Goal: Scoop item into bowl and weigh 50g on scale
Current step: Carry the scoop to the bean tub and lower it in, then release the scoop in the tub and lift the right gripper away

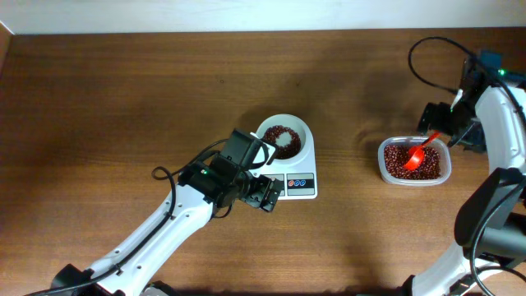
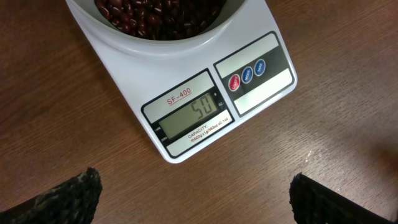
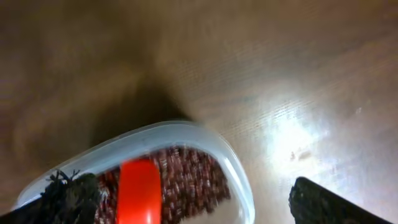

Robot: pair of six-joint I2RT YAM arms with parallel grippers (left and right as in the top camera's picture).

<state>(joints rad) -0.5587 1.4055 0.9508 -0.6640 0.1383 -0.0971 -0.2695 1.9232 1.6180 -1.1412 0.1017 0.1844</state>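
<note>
The white bowl stands on the white scale and holds dark reddish-brown beans. In the left wrist view the scale's display reads 50, with the bowl and its beans above it. My left gripper is open and empty over bare table just in front of the scale. My right gripper is open above the clear tub of beans. A red scoop lies in the tub, between the fingers but not gripped.
The scale has small round buttons right of the display. Black cables loop above the right arm and beside the left arm. The table's far edge meets a white wall.
</note>
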